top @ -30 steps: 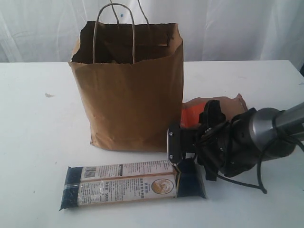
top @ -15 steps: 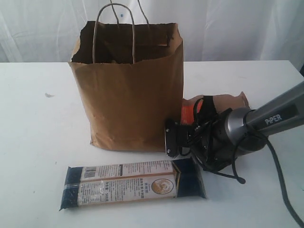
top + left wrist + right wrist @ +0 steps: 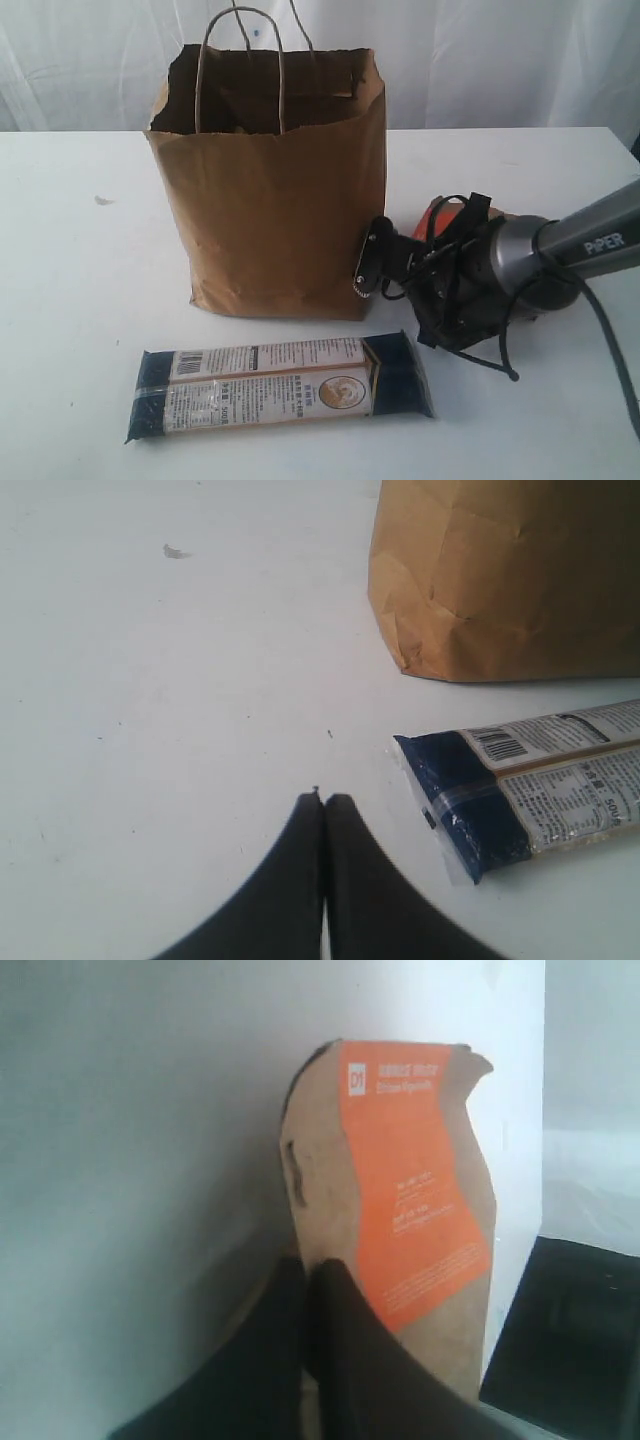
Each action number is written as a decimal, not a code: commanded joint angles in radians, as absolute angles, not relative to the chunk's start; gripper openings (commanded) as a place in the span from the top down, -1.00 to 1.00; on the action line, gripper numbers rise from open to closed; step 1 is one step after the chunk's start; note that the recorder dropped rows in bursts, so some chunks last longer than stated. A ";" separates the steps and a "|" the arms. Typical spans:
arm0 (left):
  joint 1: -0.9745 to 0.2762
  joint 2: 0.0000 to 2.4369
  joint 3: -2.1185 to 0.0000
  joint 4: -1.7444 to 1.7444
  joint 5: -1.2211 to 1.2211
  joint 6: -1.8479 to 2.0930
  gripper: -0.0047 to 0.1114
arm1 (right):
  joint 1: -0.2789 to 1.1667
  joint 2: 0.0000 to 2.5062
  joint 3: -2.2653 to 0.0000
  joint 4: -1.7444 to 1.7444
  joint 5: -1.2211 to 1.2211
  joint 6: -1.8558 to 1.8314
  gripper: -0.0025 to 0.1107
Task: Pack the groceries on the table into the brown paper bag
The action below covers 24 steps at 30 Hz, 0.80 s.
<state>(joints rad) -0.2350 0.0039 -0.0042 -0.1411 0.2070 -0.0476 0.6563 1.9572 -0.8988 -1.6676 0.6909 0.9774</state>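
Observation:
The brown paper bag (image 3: 270, 200) stands upright and open on the table (image 3: 80, 300); its lower corner shows in the left wrist view (image 3: 510, 580). The long dark-blue noodle pack (image 3: 280, 388) lies flat in front of it. My right gripper (image 3: 312, 1265) is shut on the lower edge of the brown orange-labelled pouch (image 3: 400, 1190), just right of the bag. From outside, only an orange patch of the pouch (image 3: 440, 212) shows behind the right arm. My left gripper (image 3: 324, 798) is shut on nothing, low over bare table near the noodle pack's blue end (image 3: 470, 800).
A white curtain hangs behind the table. A small scrap (image 3: 103, 200) lies on the tabletop left of the bag. The right arm's black cable (image 3: 600, 330) trails over the table at the right. The bag's cord handles (image 3: 240, 60) stand up above its mouth.
My right gripper has risen from beside the noodle pack's end, moved back to the pouch and shut on it. The bag, the noodle pack and the left gripper have not moved.

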 commanded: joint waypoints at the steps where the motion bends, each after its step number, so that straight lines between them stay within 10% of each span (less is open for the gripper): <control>1: -0.233 0.000 0.000 -0.148 0.208 -0.045 0.92 | 0.652 1.863 -0.894 -1.582 0.620 1.005 0.96; 24: -0.233 0.000 0.000 -0.148 0.208 -0.045 0.92 | 0.659 1.257 -0.683 -1.005 0.422 0.996 0.96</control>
